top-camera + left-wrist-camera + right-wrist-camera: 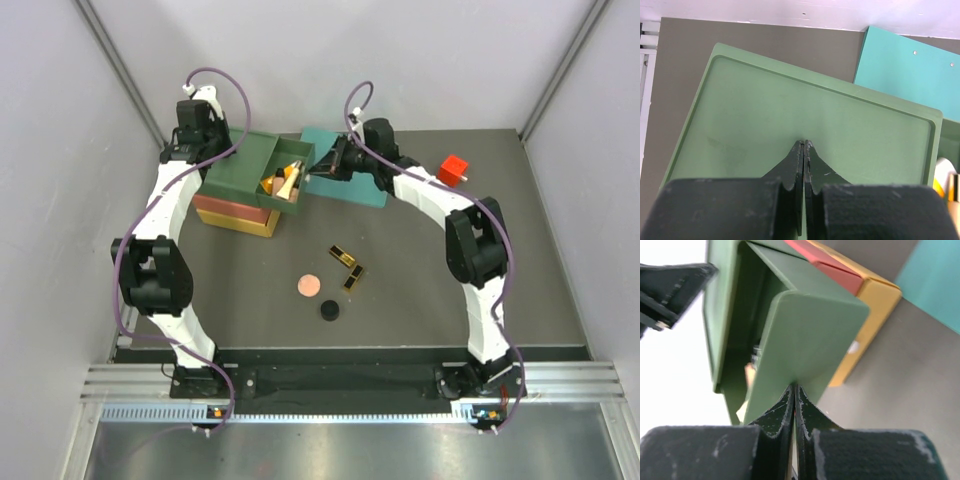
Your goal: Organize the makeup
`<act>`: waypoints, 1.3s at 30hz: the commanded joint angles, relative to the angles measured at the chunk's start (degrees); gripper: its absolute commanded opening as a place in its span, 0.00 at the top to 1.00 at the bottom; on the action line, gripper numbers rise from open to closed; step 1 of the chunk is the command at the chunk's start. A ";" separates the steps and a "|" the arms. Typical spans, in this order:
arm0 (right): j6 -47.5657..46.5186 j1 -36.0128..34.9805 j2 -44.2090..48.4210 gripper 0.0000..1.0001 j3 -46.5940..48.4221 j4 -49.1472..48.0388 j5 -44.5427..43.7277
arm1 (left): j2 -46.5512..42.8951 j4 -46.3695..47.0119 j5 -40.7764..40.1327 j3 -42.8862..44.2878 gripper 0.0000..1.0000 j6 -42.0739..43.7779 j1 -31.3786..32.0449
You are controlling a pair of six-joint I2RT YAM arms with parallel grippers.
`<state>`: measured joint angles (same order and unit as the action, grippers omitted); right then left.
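Two black-and-gold cases (340,254) (354,277), a pink disc (308,286) and a small black jar (329,311) lie on the table's middle. Orange and beige tubes (283,180) lie in the green top drawer (805,340), which is pulled out of the stacked organizer (240,170). My right gripper (794,386) (322,165) is shut at the drawer's front panel, its tips against the panel. My left gripper (805,142) (215,140) is shut, with its tips on the organizer's green top (790,100). A bit of the tubes shows in the left wrist view (945,175).
The organizer has a red drawer (825,260) and a yellow drawer (870,315) below the green one. A teal mat (355,188) (910,70) lies right of it. A red cube (452,169) sits at the back right.
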<state>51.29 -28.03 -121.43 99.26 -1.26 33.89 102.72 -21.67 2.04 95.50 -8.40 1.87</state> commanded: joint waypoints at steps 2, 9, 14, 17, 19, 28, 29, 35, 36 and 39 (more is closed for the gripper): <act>1.18 -3.08 -2.49 1.00 8.12 -3.14 1.97 | 6.00 -18.94 -0.20 -4.10 1.00 0.85 -0.02; 3.46 -6.77 -7.94 1.00 15.34 -2.26 3.90 | 6.18 -18.93 -0.46 -3.92 1.00 0.85 -0.02; 4.26 -8.88 -12.78 1.00 22.18 -0.15 4.34 | 6.00 -18.94 -0.72 -4.18 1.00 0.85 -0.02; 5.13 -9.41 -14.98 1.00 24.92 0.11 4.69 | 5.92 -19.02 -0.72 -4.36 1.00 0.93 -0.02; 5.05 -9.41 -14.72 1.00 24.93 -0.32 4.52 | 5.74 -19.02 -0.90 -4.62 1.00 0.93 -0.02; -3.02 -6.61 -1.28 1.00 10.26 -0.68 -4.17 | 5.74 -18.93 -0.90 -4.01 1.00 0.85 -0.02; -3.82 -6.16 -0.05 1.00 8.77 -0.07 -4.97 | 5.65 -18.93 -0.81 -3.92 1.00 0.85 -0.02; -13.48 -2.73 9.18 0.96 -0.12 8.01 -13.40 | 5.39 -19.20 -1.34 -1.99 1.00 1.02 -0.02; -15.06 -2.56 10.67 0.93 -0.73 12.37 -15.85 | 5.21 -19.20 -0.99 -1.47 1.00 1.02 -0.02; -21.83 -2.03 14.09 0.79 -2.66 19.51 -22.17 | 4.51 -18.59 2.08 0.73 1.00 1.20 -0.02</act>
<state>39.44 -30.72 -114.30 98.43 9.23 21.54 103.31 -23.79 2.00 97.49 -8.34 1.87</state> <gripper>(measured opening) 0.162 0.010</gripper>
